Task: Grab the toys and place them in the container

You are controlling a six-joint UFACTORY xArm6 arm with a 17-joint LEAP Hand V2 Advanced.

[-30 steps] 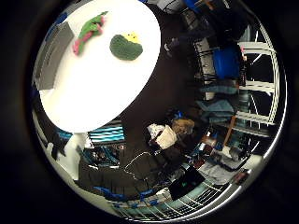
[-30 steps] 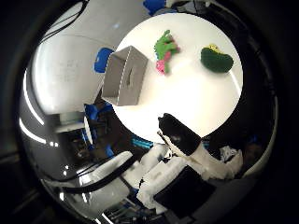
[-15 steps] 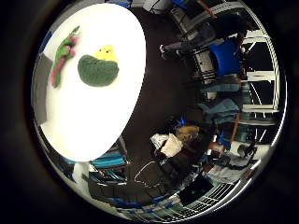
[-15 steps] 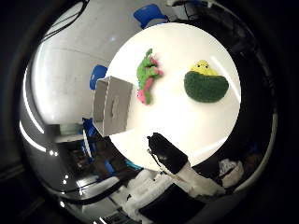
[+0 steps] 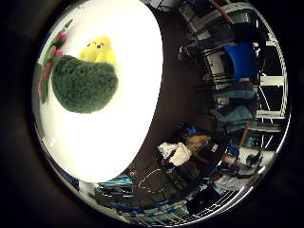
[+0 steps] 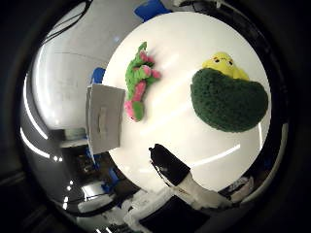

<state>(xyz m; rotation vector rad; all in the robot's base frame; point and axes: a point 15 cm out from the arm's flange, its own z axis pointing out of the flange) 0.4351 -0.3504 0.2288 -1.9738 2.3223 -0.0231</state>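
Container (image 6: 104,124), grey and box-shaped, sits at the edge of the round white table (image 6: 194,141), at about nine o'clock in the thumb-side view; what shows of its inside looks empty, with both toys outside it on the tabletop. The green and pink plush toy (image 6: 137,87) lies just beside the container, toward the table's middle, stretched lengthwise and apart from the container wall. The knitted green toy with the yellow chick-like head (image 6: 228,94) lies well apart from the container, at about three o'clock in the thumb-side view, near the table's far rim; it fills a good part of both views, so it is close to the palm.

Bare white tabletop lies between the two toys and spreads wide on the near side of the knitted toy. Beyond the table's curved edge the dark floor (image 5: 175,109) drops away, with blue chairs (image 5: 242,59) and cluttered furniture standing well apart from the table.

No writing can be read on the container or toys.

One black-tipped finger of the hand (image 6: 177,174) reaches in over the table edge at about six o'clock, fairly straight and touching nothing; whether the whole hand is open or closed cannot be told.
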